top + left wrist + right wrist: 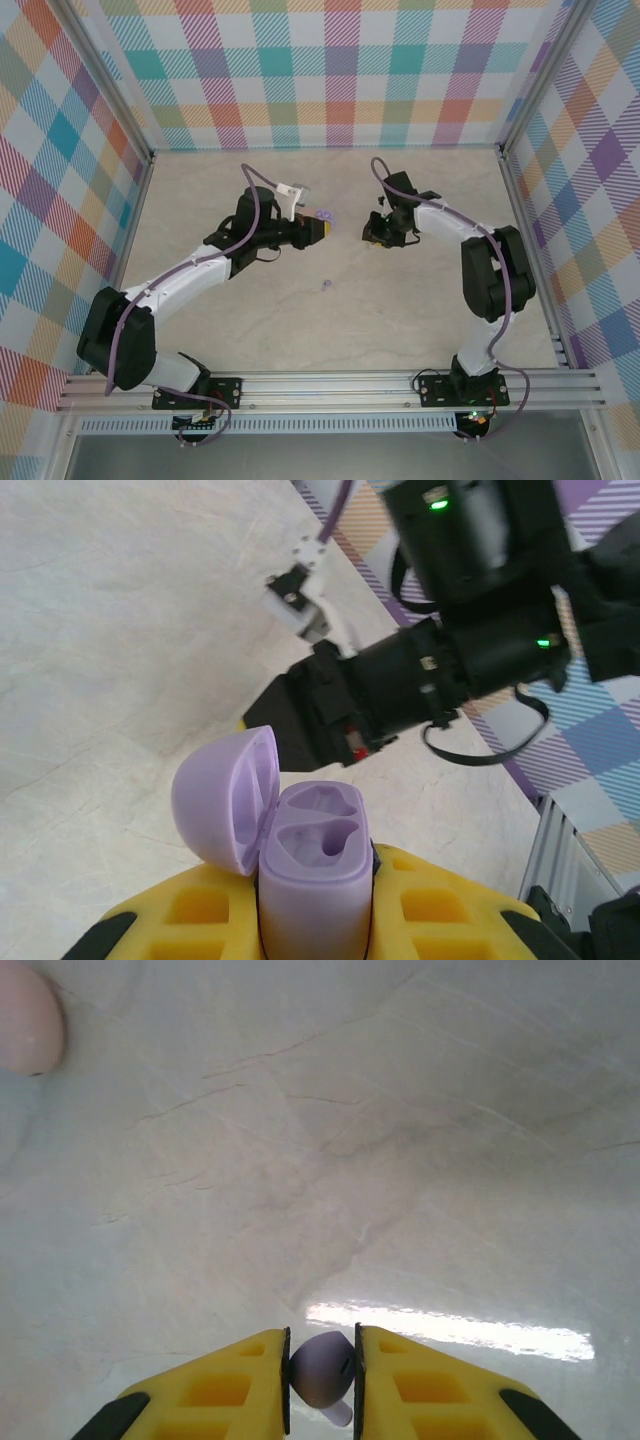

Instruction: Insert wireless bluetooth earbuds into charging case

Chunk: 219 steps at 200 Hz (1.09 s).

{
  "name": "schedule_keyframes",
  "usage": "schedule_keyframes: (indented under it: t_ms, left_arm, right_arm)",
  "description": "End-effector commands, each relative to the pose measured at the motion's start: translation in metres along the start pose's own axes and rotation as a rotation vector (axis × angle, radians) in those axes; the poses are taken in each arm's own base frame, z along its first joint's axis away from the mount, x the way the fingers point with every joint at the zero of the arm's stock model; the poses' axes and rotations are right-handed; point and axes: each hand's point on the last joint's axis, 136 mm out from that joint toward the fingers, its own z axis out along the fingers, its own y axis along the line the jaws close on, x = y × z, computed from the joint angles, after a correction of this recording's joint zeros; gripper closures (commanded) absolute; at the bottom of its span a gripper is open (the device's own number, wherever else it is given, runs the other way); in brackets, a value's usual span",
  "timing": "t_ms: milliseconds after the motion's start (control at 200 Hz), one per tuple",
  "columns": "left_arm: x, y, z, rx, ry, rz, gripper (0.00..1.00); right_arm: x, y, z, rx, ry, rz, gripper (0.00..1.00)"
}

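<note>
The charging case (pixel 312 900) is lilac and stands upright between my left gripper's (pixel 318 875) yellow fingers, which are shut on its body. Its lid (pixel 222 798) is swung open to the left, and both sockets look empty. From above, the left gripper (pixel 318 230) holds the case (pixel 322 215) at mid-table, facing my right gripper (pixel 372 238) a short gap away. My right gripper (pixel 322 1348) is shut on a lilac earbud (pixel 320 1370), stem pointing down, above the table. A second small lilac earbud (pixel 327 285) lies loose on the table nearer the arm bases.
The pale marbled tabletop (pixel 430 320) is walled by plaid panels (pixel 340 70). The right arm's black wrist (pixel 450 660) fills the far side of the left wrist view. A blurred pinkish round shape (pixel 25 1020) sits at the top-left corner of the right wrist view.
</note>
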Motion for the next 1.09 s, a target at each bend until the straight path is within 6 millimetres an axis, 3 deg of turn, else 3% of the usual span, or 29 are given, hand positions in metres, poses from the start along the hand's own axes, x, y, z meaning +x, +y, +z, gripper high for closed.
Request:
schedule_keyframes:
  t_ms: [0,305,565,765,925,1090]
  left_arm:
    - [-0.004,0.004,0.004,-0.002,-0.038,-0.01,0.94]
    - [-0.007,0.002,0.009,0.023,-0.071,0.052,0.92]
    - [-0.019,-0.02,0.005,0.075,-0.161,0.236,0.89]
    - [-0.03,-0.037,-0.003,0.105,-0.242,0.341,0.87]
    - [-0.04,-0.058,-0.015,0.134,-0.326,0.418,0.86]
    - [-0.045,-0.08,-0.025,0.159,-0.372,0.48,0.87]
  right_arm:
    - [-0.01,0.027,-0.028,-0.114,-0.076,-0.022,0.79]
    - [-0.011,0.075,-0.095,-0.327,-0.204,-0.127,0.78]
    - [-0.001,0.127,-0.174,-0.564,-0.349,-0.269,0.76]
    - [0.014,0.156,-0.224,-0.68,-0.435,-0.378,0.74]
    - [0.026,0.177,-0.251,-0.749,-0.488,-0.449,0.74]
    - [0.033,0.192,-0.263,-0.794,-0.516,-0.485,0.74]
